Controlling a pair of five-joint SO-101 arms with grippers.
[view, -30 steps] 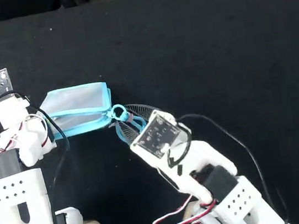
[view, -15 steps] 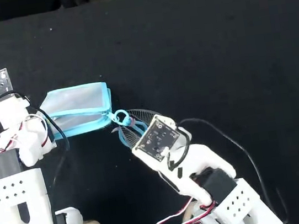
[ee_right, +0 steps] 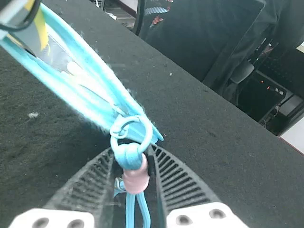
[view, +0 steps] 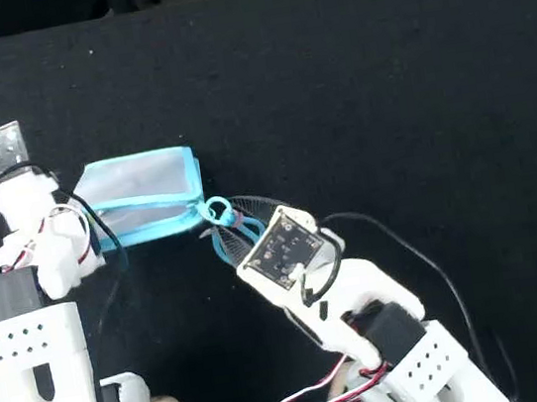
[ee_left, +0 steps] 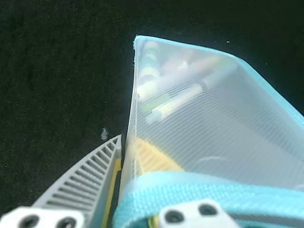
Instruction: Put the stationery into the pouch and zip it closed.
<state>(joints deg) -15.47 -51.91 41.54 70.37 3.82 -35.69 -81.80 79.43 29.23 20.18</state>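
Observation:
The pale mesh pouch with blue trim lies at the left of the table, pens and markers showing through its wall. My left gripper is shut on the pouch's left end, and the blue zip band sits between its fingers. My right gripper is shut on the blue pull cord with its pink bead, just below the ring at the pouch's right corner. The cord runs taut from the ring into the jaws.
Black cloth covers the table, bare to the right and behind the pouch. The two arm bases stand at the front edge. Dark chairs and equipment lie beyond the table.
My right gripper has stayed almost still with the cord, and the ring has hardly moved. The left arm has shifted a little and still holds the pouch.

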